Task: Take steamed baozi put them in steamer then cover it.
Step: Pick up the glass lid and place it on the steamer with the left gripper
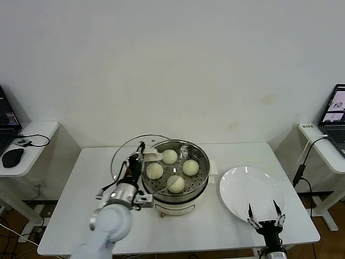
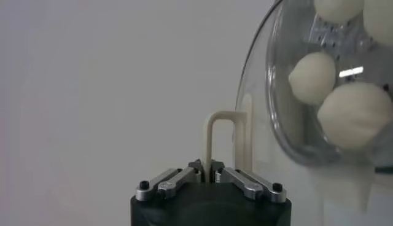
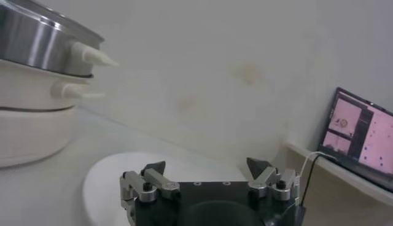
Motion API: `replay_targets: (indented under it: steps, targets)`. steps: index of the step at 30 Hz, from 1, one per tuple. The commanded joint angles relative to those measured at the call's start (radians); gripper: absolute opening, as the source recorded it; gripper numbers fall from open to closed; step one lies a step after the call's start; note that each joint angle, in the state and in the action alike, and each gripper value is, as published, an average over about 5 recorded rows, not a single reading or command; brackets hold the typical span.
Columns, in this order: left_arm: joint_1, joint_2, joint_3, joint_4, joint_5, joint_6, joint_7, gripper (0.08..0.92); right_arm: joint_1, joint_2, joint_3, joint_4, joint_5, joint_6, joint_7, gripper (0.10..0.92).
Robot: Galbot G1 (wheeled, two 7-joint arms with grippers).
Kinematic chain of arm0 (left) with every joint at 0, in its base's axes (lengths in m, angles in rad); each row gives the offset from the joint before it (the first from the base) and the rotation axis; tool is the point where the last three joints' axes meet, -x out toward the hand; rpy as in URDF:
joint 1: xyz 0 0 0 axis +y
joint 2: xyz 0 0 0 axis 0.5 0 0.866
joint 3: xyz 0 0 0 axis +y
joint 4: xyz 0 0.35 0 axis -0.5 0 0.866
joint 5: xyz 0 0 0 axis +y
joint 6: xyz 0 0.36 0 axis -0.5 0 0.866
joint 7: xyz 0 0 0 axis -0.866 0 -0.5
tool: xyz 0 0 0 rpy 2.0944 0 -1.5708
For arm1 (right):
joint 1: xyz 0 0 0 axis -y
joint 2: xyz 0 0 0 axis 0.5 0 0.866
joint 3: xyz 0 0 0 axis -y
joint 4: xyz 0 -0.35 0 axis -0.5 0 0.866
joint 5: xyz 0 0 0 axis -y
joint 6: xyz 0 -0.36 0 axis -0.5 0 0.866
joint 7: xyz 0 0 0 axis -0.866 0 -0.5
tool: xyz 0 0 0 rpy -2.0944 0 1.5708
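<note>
Several cream-white baozi (image 1: 170,156) lie in the shiny steamer (image 1: 198,181) on its white pot base at the table's middle. My left gripper (image 1: 141,155) is shut on the cream handle (image 2: 210,138) of the glass lid (image 1: 124,154). It holds the lid tilted over the steamer's left rim. In the left wrist view the baozi (image 2: 313,77) show through the lid's glass (image 2: 270,132), with the gripper (image 2: 207,167) clamped on the handle. My right gripper (image 1: 265,213) is open and empty over the near edge of the white plate (image 1: 245,189); it also shows in the right wrist view (image 3: 206,164).
The empty white plate (image 3: 101,178) lies right of the steamer (image 3: 31,37). Side desks stand at both sides: a laptop and a black mouse (image 1: 12,157) on the left, a laptop (image 1: 337,116) with a cable on the right. The white wall is close behind.
</note>
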Motion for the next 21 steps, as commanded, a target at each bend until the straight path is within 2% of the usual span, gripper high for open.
replay_targets:
  steps: [1, 14, 21]
  targets:
    - [-0.099, -0.160, 0.113, 0.107, 0.123, 0.028, 0.050, 0.149, -0.001, 0.005, -0.006, -0.007, -0.023, 0.007, 0.001, 0.823]
    - [-0.110, -0.216, 0.136, 0.196, 0.168, 0.021, 0.045, 0.149, -0.011, 0.003, 0.001, -0.015, -0.023, 0.021, 0.002, 0.823]
    - [-0.108, -0.224, 0.128, 0.219, 0.178, 0.017, 0.043, 0.149, -0.013, 0.000, 0.000, -0.022, -0.023, 0.024, 0.001, 0.823]
